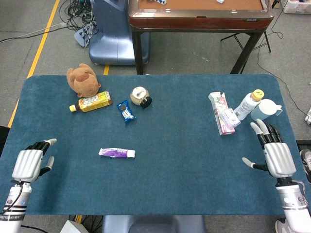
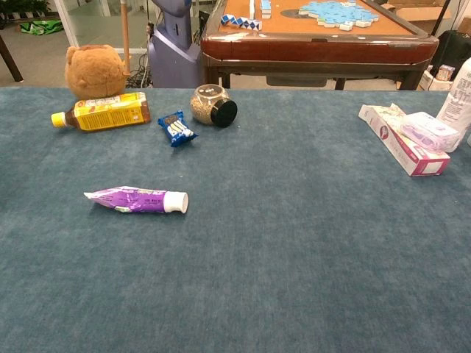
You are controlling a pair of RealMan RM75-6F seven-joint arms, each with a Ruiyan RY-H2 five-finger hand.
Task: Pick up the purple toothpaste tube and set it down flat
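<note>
Head view alone shows left hand [image 1: 30, 162] and right hand [image 1: 276, 153], both empty, fingers spread; one toothpaste tube [image 1: 116, 153] flat.

The tube [image 1: 116, 153] lies flat on the table [image 1: 170, 184], left of centre. Behind it sit a bottle [image 1: 91, 102], packet [image 1: 125, 111] and jar [image 1: 140, 96]; a box [image 1: 219, 113] lies far right.
</note>
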